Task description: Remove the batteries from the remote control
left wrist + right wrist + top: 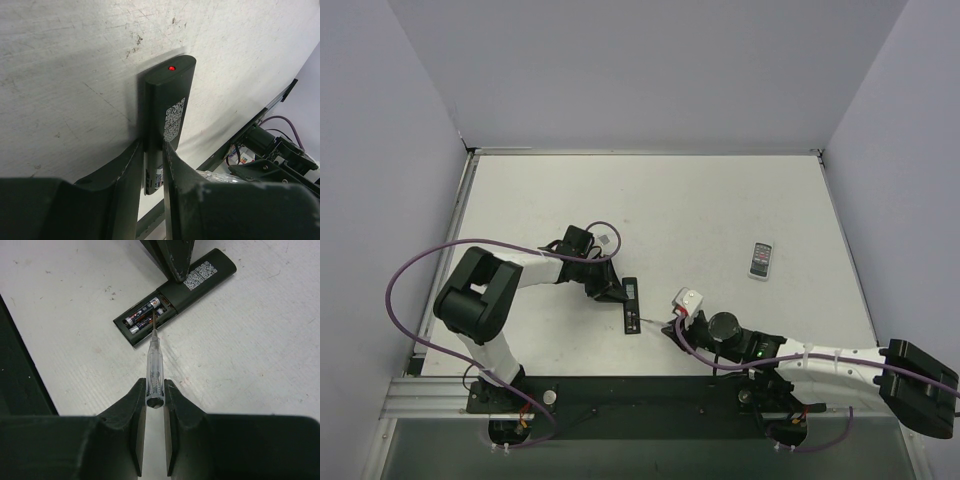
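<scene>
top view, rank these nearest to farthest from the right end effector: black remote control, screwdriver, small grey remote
1. screwdriver: clamped in the right end effector itself, pointing left.
2. black remote control: just to the left, at the screwdriver's tip.
3. small grey remote: well off to the right, farther back on the table.

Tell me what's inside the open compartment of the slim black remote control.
Two dark grey cylindrical batteries with silvery ends lie side by side, and the metal tip of the clear plastic screwdriver reaches in. Whatever lies beneath them is covered.
</scene>
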